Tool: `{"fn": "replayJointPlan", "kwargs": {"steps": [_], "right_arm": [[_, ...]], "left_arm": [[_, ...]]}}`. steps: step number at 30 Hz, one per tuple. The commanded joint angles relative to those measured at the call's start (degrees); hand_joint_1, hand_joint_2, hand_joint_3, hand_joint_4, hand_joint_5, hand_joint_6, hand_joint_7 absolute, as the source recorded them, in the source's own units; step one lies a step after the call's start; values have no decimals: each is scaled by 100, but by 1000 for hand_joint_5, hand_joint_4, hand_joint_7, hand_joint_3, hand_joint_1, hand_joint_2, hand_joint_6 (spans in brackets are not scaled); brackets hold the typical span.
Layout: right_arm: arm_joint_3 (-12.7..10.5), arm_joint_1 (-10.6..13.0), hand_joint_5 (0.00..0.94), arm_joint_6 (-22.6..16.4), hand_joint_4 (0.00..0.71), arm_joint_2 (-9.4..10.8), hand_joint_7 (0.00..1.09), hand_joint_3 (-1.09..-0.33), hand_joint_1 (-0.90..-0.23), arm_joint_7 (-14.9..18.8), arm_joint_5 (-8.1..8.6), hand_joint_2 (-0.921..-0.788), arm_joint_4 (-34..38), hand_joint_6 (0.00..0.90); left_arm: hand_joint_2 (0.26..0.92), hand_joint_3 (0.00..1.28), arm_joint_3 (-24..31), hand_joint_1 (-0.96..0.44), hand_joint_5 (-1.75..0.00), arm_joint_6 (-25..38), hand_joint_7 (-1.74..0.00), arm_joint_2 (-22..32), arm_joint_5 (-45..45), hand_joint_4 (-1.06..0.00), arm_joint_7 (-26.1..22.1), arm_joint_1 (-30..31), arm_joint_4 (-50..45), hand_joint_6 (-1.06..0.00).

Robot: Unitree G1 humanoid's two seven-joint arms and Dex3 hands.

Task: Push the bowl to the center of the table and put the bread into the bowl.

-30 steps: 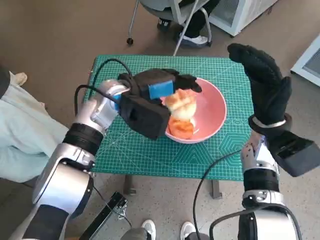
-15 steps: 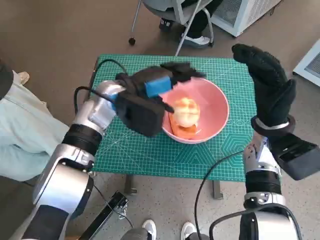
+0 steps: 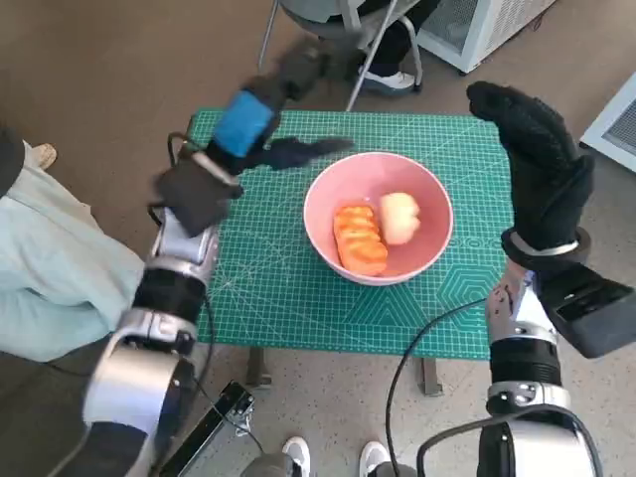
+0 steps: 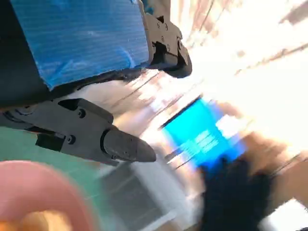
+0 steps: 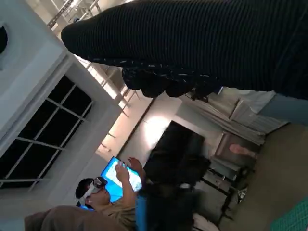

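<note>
Pink round bowl mid-worktop, golden bread inside: task seemingly done, left hand fingers spread empty, right hand open, retreat next.

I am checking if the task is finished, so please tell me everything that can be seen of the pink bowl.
The pink bowl is round, smooth and glossy, looks like plastic or ceramic, and stands upright on the green cutting mat, near the table's middle. It holds two pieces of bread: an orange ridged one and a paler one, side by side and touching. Neither hand touches the bowl: the left hand is raised beyond it, the right hand beside it.
</note>
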Motion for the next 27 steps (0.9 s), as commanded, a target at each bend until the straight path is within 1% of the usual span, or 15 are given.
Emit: {"fn": "replayJointPlan", "kwargs": {"steps": [1, 6, 9, 12, 13, 16, 19, 27], "right_arm": [[73, 30, 1, 106, 329, 70, 746, -698, -570, -198, -145, -921, -110, 0], [125, 9, 3, 134, 332, 72, 748, -707, -554, -432, -308, -921, -230, 3], [147, 4, 4, 185, 335, 67, 751, -716, -551, -556, -394, -921, -312, 8], [183, 14, 4, 273, 336, 80, 754, -720, -553, -646, -429, -921, -429, 10], [196, 16, 4, 297, 336, 84, 755, -720, -554, -666, -432, -921, -456, 10], [267, 22, 6, 341, 340, 71, 758, -722, -555, -728, -525, -921, -583, 10], [292, 26, 8, 356, 344, 58, 760, -723, -554, -771, -580, -921, -624, 9], [354, 46, 8, 401, 348, 42, 764, -728, -553, -843, -605, -921, -700, 7]], "left_arm": [[921, 177, 158, -283, -44, 384, -683, -121, -424, -443, 18, 637, -1196, -182], [921, 199, 257, -270, -36, 765, -808, -246, -894, -410, -35, 1203, -2126, -105], [921, 198, 312, -280, -32, 940, -832, -316, -1131, -396, -76, 1437, -2448, -97], [921, 190, 351, -293, -32, 1023, -823, -378, -1231, -392, -46, 1617, -2673, -111], [921, 189, 357, -296, -33, 1042, -820, -390, -1246, -392, -41, 1653, -2721, -114], [921, 179, 376, -313, -32, 1092, -780, -431, -1229, -390, 45, 1766, -2858, -143], [921, 178, 380, -310, -31, 1094, -764, -438, -1184, -389, 71, 1799, -2879, -153], [921, 180, 380, -310, -31, 1071, -746, -432, -1037, -389, 122, 1871, -2871, -162]]}}
